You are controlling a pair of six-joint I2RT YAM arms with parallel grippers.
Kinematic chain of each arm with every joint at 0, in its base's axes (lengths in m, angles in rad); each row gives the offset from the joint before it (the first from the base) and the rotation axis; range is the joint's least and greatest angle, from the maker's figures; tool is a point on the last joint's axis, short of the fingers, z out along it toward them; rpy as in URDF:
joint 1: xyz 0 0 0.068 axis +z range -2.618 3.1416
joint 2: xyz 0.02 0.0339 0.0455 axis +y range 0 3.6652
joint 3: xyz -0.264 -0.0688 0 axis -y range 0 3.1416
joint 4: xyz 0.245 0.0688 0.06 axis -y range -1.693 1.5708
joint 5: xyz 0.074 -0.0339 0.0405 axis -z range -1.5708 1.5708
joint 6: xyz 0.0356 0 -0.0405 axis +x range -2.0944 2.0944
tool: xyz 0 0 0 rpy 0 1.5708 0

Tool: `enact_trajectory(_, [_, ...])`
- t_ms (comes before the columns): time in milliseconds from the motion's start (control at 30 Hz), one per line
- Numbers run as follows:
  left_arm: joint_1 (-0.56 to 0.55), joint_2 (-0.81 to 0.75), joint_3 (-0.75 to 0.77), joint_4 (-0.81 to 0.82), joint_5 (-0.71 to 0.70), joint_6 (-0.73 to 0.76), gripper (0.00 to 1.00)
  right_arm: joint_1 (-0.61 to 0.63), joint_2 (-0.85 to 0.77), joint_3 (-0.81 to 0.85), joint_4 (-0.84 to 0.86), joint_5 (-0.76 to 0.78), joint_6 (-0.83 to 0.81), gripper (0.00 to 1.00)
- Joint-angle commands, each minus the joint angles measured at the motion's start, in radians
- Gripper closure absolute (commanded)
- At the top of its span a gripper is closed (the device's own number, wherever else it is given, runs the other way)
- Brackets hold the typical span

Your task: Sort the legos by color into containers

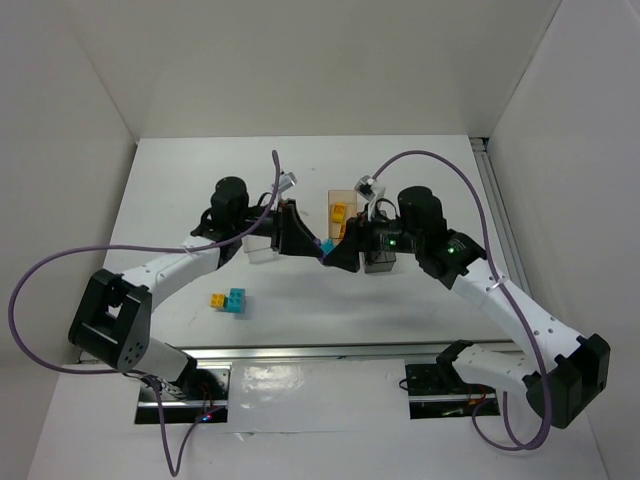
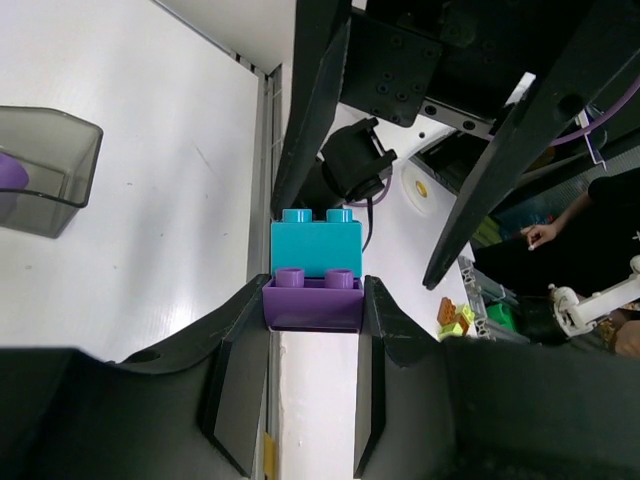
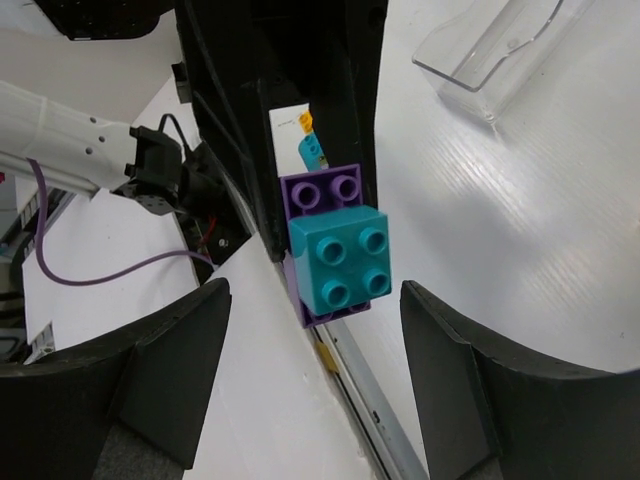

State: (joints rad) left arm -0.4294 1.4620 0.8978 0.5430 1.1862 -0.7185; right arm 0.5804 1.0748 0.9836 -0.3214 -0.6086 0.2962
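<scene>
My left gripper is shut on a purple brick that has a teal brick stacked on it, held above the table. In the top view the left gripper meets my right gripper at mid-table, with the teal brick between them. My right gripper is open, its fingers wide on either side of the teal brick without touching it. The purple brick shows behind the teal one. A yellow-and-teal clump lies on the table at front left.
The clear bin sits under the left arm and shows in the right wrist view. The orange bin holds yellow bricks. The dark grey bin lies under the right wrist and holds a purple piece. A metal rail runs along the near edge.
</scene>
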Motion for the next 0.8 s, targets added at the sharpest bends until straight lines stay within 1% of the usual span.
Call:
enact_trajectory(0, [-0.014, -0.057, 0.03, -0.021, 0.049, 0.088, 1.0, -0.02, 0.019, 0.044, 0.065, -0.055, -0.017, 0.25])
enact_trajectory(67, [-0.014, -0.068, 0.03, -0.031, 0.049, 0.105, 1.0, -0.033, 0.019, 0.044, 0.087, -0.08, -0.008, 0.25])
enact_trajectory(167, [-0.014, -0.089, 0.03, -0.04, 0.059, 0.123, 1.0, -0.088, 0.028, 0.024, 0.14, -0.161, 0.009, 0.27])
enact_trajectory(333, [-0.014, -0.1, 0.021, -0.051, 0.069, 0.143, 1.0, -0.16, 0.037, -0.016, 0.197, -0.301, 0.038, 0.27])
enact_trajectory(533, [-0.014, -0.1, 0.021, -0.048, 0.069, 0.125, 1.0, -0.16, 0.08, -0.006, 0.228, -0.41, 0.038, 0.28])
enact_trajectory(600, [-0.014, -0.1, 0.021, -0.048, 0.069, 0.125, 1.0, -0.16, 0.08, -0.006, 0.228, -0.436, 0.029, 0.27])
enact_trajectory(633, [-0.014, -0.1, 0.021, -0.048, 0.069, 0.125, 1.0, -0.16, 0.08, -0.006, 0.217, -0.436, 0.018, 0.21])
enact_trajectory(767, [-0.014, -0.1, 0.021, -0.048, 0.069, 0.125, 1.0, -0.16, 0.08, -0.016, 0.206, -0.437, 0.006, 0.2])
